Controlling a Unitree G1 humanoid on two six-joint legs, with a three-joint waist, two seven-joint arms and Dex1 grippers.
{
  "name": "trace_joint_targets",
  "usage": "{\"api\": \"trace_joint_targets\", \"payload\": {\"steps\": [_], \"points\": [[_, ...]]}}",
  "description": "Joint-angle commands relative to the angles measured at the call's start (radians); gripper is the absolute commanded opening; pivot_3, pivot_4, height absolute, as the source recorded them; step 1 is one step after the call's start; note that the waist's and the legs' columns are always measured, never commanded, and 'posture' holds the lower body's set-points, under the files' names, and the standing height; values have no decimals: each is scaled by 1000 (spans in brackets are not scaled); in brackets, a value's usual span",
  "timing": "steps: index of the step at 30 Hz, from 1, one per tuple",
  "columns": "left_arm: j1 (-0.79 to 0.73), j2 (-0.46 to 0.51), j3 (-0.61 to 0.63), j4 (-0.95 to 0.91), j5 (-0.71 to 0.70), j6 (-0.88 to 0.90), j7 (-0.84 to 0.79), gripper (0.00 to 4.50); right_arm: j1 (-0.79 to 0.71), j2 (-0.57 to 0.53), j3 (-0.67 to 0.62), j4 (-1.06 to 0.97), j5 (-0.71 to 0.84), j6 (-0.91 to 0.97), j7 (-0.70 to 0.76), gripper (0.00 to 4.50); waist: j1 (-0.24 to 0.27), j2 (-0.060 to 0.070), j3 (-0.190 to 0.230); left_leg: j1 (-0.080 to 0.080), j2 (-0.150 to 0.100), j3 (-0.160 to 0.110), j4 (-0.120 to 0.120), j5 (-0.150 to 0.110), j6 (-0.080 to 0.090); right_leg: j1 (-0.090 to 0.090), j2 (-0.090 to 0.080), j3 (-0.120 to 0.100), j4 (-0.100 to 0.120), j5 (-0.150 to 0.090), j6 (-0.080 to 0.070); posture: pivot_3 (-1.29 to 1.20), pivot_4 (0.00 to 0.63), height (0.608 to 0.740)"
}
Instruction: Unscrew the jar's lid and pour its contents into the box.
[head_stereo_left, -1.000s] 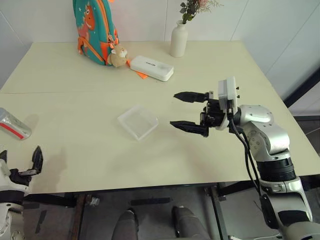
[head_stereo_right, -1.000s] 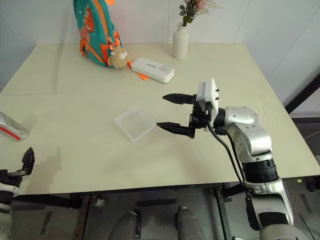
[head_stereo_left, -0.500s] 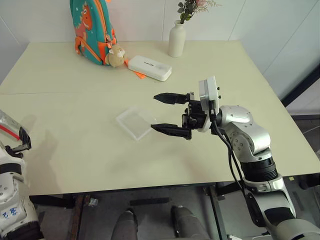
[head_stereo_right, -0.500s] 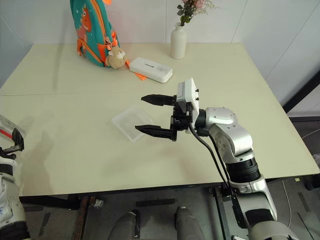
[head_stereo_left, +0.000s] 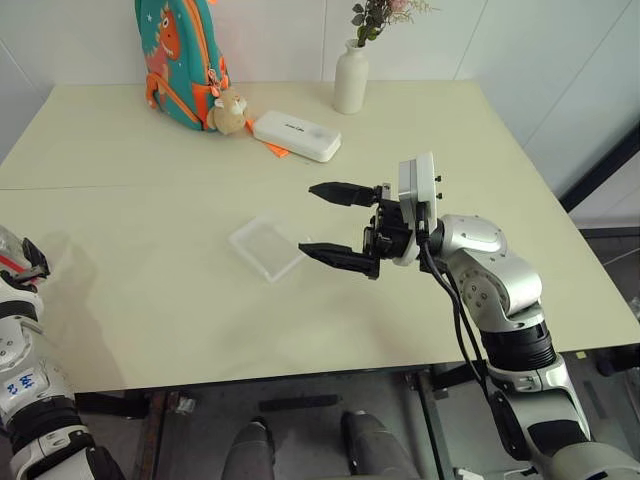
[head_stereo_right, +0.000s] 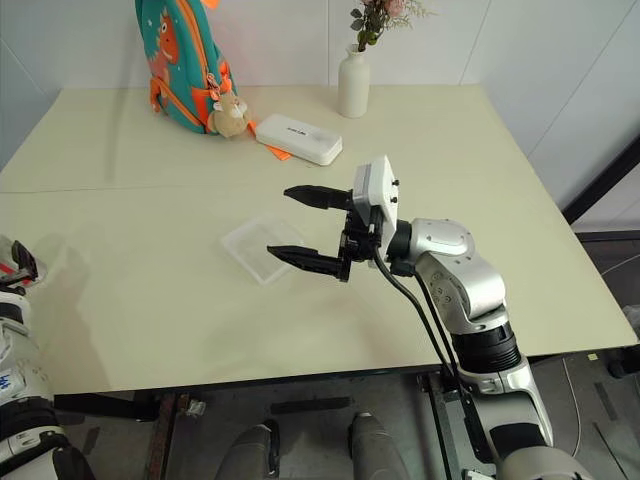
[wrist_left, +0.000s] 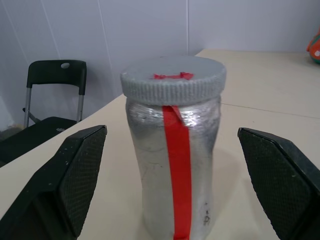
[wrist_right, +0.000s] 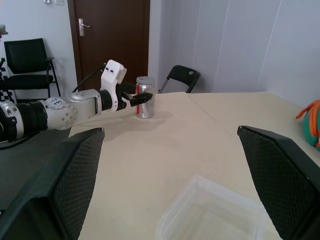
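Observation:
The jar (wrist_left: 172, 160) stands upright at the table's far left edge, with an opaque silver wall and a red strip down its side. The grey lid (wrist_left: 173, 82), with a red mark on top, sits on it. The contents are hidden behind the opaque wall. My left gripper (wrist_left: 171, 131) is open, a finger on each side of the jar and apart from it; the right wrist view shows the left gripper (wrist_right: 134, 99) at the jar (wrist_right: 145, 97). The box (head_stereo_left: 265, 248) lies mid-table. Just to its right my right gripper (head_stereo_left: 310, 220) hovers open and holds nothing.
At the table's back stand a teal backpack (head_stereo_left: 180, 60) with a plush toy (head_stereo_left: 232, 108), a white oblong case (head_stereo_left: 295, 135) and a white vase (head_stereo_left: 350, 78) with flowers. A black folding chair (wrist_left: 55, 80) stands beyond the table's left edge.
My left arm has moved from the table's front edge out to the jar, still open. The right gripper has drifted slightly towards the box. The camera has shifted a little.

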Motion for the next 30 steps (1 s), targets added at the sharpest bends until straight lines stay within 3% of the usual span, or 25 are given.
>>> {"api": "trace_joint_targets", "payload": {"steps": [1, 13, 16, 22, 27, 30], "points": [[-42, 55, -2, 74, -10, -53, -12, 4477, 6, -9, -32, -38, 8, -11, -11, 4500, 0, 0, 0, 0, 0, 0, 0, 0, 0, 0, 0, 0, 0, 0, 0, 0, 150, 740], [-179, 148, -78, 349, 4, -143, -40, 4477, 34, -6, -40, -38, 1, -35, -24, 4500, -1, 0, 0, 0, 0, 0, 0, 0, 0, 0, 0, 0, 0, 0, 0, 0, 150, 740], [-199, 164, -90, 392, 4, -156, -43, 3871, 38, -4, -40, -40, -2, -40, -33, 4500, 0, 0, 0, 0, 0, 0, -1, 0, 0, 0, 0, 0, 0, 0, 0, 0, 150, 740], [-211, 189, -116, 435, 0, -175, -62, 1979, 51, 0, -45, -56, 4, -39, -58, 4500, 1, 0, 0, 0, 0, 0, -1, 0, 0, 0, 0, 0, 0, 0, 0, 0, 150, 740], [-194, 179, -100, 383, -46, -182, -114, 1967, 62, 7, -45, -73, 19, -18, -76, 4500, 1, 0, 0, 0, 0, 0, -1, 0, 0, -1, 0, 0, 0, 0, 0, 0, 150, 740], [-161, 141, -105, 214, -117, -138, -219, 1967, 68, 7, -43, -86, 23, -3, -86, 4500, 4, 0, 0, -1, 0, 0, -1, 0, 0, -1, 0, 0, 0, 0, 0, 0, 150, 740]]}}
